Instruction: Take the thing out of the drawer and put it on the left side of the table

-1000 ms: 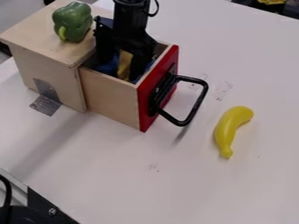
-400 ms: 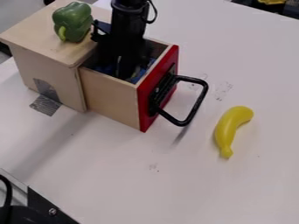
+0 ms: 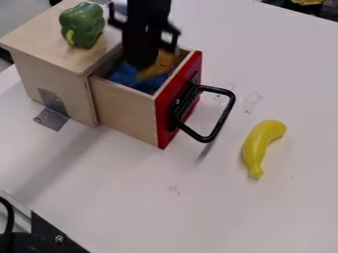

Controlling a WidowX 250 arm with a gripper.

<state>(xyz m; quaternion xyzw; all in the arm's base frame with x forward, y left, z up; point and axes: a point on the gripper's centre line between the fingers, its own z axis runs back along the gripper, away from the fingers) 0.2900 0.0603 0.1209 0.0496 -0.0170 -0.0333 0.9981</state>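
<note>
End effector at open drawer, cannot tell if gripping, banana on table

Yellow-orange thing inside open drawer

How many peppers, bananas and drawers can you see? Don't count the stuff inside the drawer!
Pepper: 1, green, on the wooden box
Banana: 1, yellow, on the table
Drawer: 1, pulled open
Total: 3
</note>
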